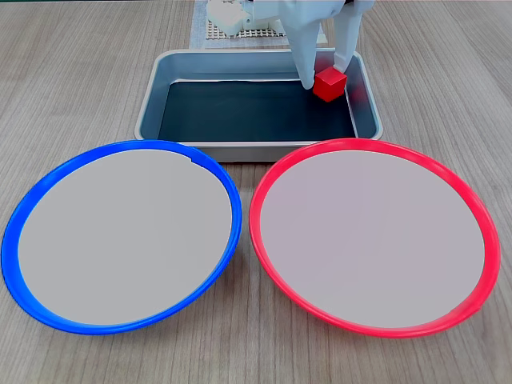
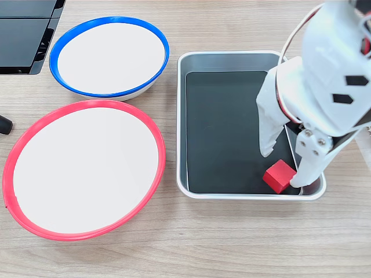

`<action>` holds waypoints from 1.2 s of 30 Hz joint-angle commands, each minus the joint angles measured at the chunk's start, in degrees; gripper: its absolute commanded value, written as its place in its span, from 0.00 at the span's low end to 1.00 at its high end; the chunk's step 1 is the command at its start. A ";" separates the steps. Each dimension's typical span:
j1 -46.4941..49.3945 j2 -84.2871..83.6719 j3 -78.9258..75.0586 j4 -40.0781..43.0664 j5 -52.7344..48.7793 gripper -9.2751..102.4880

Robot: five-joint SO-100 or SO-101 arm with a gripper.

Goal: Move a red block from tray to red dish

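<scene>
Fixed views both show the white tool (image 2: 284,168) reaching down into the tray (image 2: 181,124), its two fingers spread on either side of the red block (image 2: 279,175), which sits on the dark floor in one corner. On the wooden worktop (image 1: 72,72), the red dish (image 1: 264,240) lies beside a blue-rimmed dish (image 1: 232,204).

A blue-rimmed plate (image 1: 120,236) with a pale centre rests on the wood-grain table (image 1: 72,72). In a fixed view a black flat object (image 2: 26,35) lies at the top left corner, just beside that plate (image 2: 109,57). A white mesh mat (image 1: 240,32) sits at the table's far edge.
</scene>
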 commanded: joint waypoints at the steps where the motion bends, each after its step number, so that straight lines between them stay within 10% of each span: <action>1: 0.26 -0.53 0.53 -2.11 -0.79 0.25; 13: 2.90 -0.97 -2.20 -2.55 0.35 0.08; 24: 6.86 -7.65 -29.62 -19.78 40.52 0.08; 36: 13.01 -37.27 -47.02 -20.30 36.65 0.08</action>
